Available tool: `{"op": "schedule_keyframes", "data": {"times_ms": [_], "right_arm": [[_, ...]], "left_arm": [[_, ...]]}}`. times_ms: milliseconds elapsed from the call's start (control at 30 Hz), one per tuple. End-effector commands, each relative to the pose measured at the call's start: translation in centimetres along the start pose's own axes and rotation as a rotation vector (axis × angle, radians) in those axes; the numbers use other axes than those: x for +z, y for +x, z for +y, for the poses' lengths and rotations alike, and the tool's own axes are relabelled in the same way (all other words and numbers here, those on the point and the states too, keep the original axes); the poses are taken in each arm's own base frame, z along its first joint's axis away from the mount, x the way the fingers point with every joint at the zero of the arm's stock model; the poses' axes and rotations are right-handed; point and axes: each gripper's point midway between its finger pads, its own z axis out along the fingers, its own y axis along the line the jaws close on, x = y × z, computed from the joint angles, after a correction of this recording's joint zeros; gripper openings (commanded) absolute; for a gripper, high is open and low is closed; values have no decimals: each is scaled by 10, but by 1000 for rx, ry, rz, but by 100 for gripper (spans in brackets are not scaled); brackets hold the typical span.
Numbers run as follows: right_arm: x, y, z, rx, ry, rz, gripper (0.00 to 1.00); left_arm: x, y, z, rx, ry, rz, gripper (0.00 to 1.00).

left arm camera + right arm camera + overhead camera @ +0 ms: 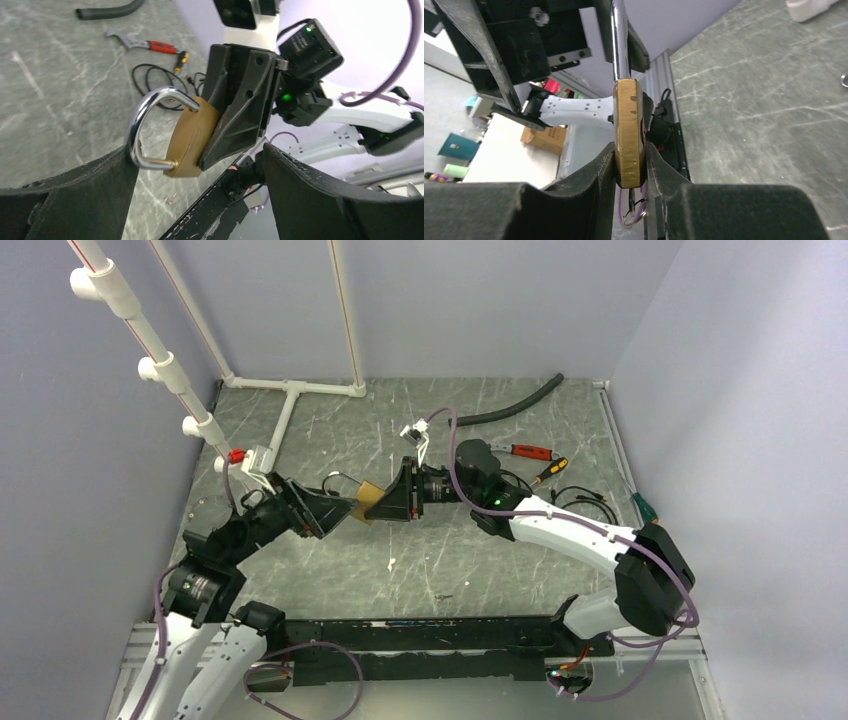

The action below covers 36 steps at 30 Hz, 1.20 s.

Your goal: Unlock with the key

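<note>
From above, the padlock hangs over the worktop. The left wrist shows the left hand spread about its shackle. The right wrist shows the right hand clenching its body, the key just beneath: tiny, stiff, slick, likely best pinched flatwise.

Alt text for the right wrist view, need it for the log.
A brass padlock, seen edge-on, is clamped in the right gripper, its silver shackle pointing up toward the left gripper. A small metal ring hangs beneath the lock; grey marbled table on the right.
</note>
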Motion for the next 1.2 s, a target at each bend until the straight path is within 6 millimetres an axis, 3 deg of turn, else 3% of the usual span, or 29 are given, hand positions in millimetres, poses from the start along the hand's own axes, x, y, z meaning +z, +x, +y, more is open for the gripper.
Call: {"op": "schedule_keyframes", "data": {"times_ms": [0, 100, 167, 267, 433, 600, 900, 1167], "right_arm": [[-8, -33, -10, -95, 135, -103, 0], [-9, -31, -13, -96, 148, -102, 0], [-10, -32, -12, -101, 149, -105, 0], [-12, -34, -8, -112, 151, -107, 0], [-14, -31, -7, -126, 155, -96, 0], [-12, -24, 2, -159, 129, -67, 0], [-12, -20, 15, -226, 109, -48, 0], [-11, -25, 24, -232, 80, -57, 0]], "left_arm": [[-27, -18, -8, 82, -116, -41, 87], [-35, -17, -14, 103, -121, -20, 59], [-38, -17, -14, 109, -136, -8, 50], [-41, -17, -14, 118, -147, -7, 29], [-34, -17, -14, 98, -116, -15, 19], [-15, -16, -9, 71, -85, 9, 0], [12, -18, -2, 46, -43, 33, 0], [24, -9, 17, 22, -66, 51, 0]]}}
